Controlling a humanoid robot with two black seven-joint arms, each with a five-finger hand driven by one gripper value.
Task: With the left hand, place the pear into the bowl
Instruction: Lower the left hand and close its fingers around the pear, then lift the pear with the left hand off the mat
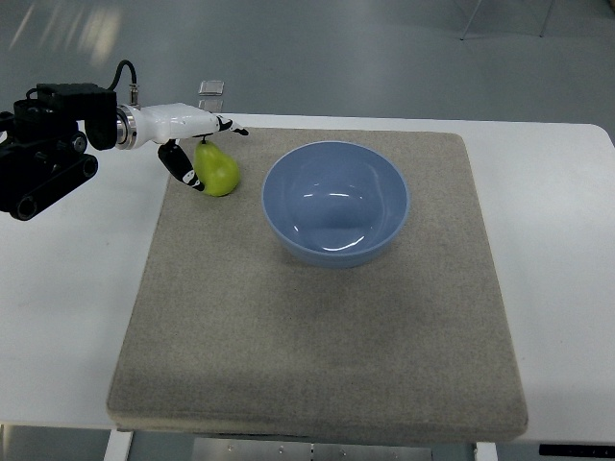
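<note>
Fingers (197, 154) seemingly around yellow-green pear (220, 170)

Left hand (197, 144) at pear (218, 169), bowl (335, 204) beside

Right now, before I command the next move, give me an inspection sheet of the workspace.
Surface: white table with a grey mat on it.
Job's things: green pear on the mat's far left corner, left of the blue bowl; bowl upright, empty.
Clutter: small clear object at the table's far edge; cannot tell what it is.
Grippers: left hand at the pear, fingers around its top and left side; pear not lifted. Right hand not in view.
Cables: black cable looping above the left wrist.
Surroundings: grey floor beyond the table.
</note>
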